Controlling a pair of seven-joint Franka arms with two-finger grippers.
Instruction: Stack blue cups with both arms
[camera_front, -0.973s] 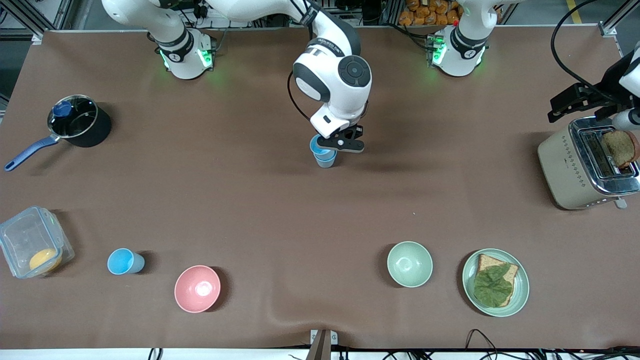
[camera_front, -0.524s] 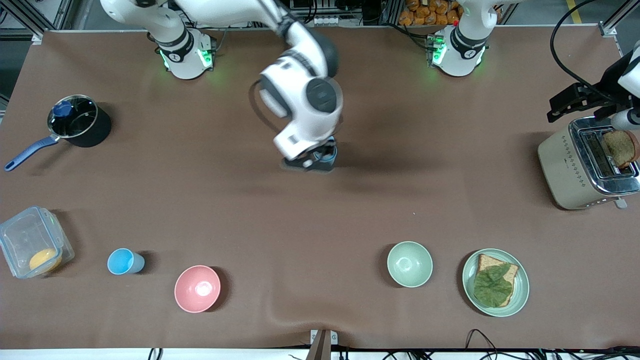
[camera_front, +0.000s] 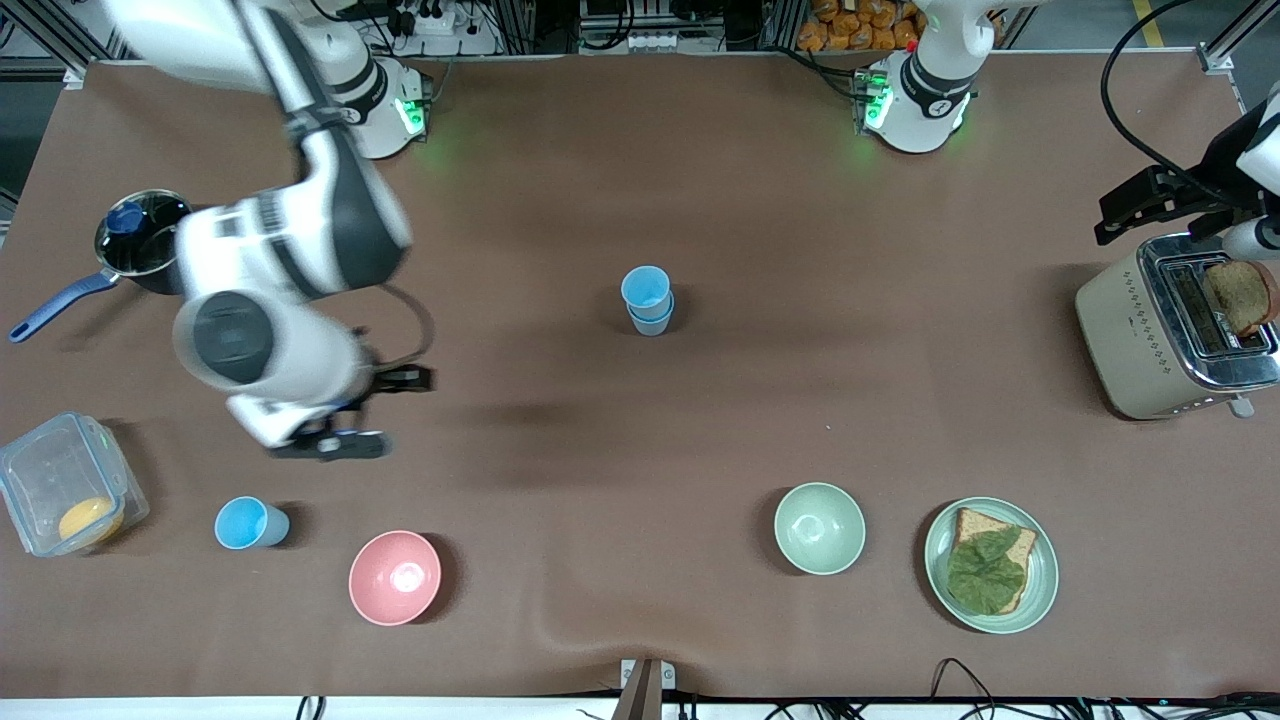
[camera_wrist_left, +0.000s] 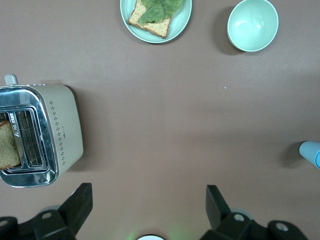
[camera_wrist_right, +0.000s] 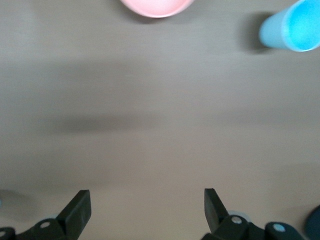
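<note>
Fingers of the right end effector (camera_wrist_right: 145, 212) stand spread with nothing between them, hanging over bare brown tabletop (camera_front: 620, 450) toward the right arm's end; in the front view I see it (camera_front: 345, 425) over the patch between the black saucepan (camera_front: 150, 245) and the pink bowl (camera_front: 395, 577). From its wrist camera I make out the rim of that pink bowl (camera_wrist_right: 157, 6) and a single bright blue cup (camera_wrist_right: 291, 31) lying within sight on the tabletop. In the front view this single blue cup (camera_front: 248, 523) stands upright between the clear lidded container (camera_front: 62, 497) and the pink bowl, and it sits nearer to the front camera than the saucepan. The stacked blue cups (camera_front: 647, 299), one nested in another, stand alone at mid-table, well apart from both end effectors. The left end effector (camera_wrist_left: 147, 215) waits over the tabletop beside the toaster (camera_wrist_left: 40, 135), its fingers spread and empty; I see its arm at the frame edge in the front view, by the toaster (camera_front: 1170, 330) with a slice of bread in it. The pale green bowl (camera_front: 819, 528) sits just beside the green plate (camera_front: 1040, 590) carrying bread and a leaf
</note>
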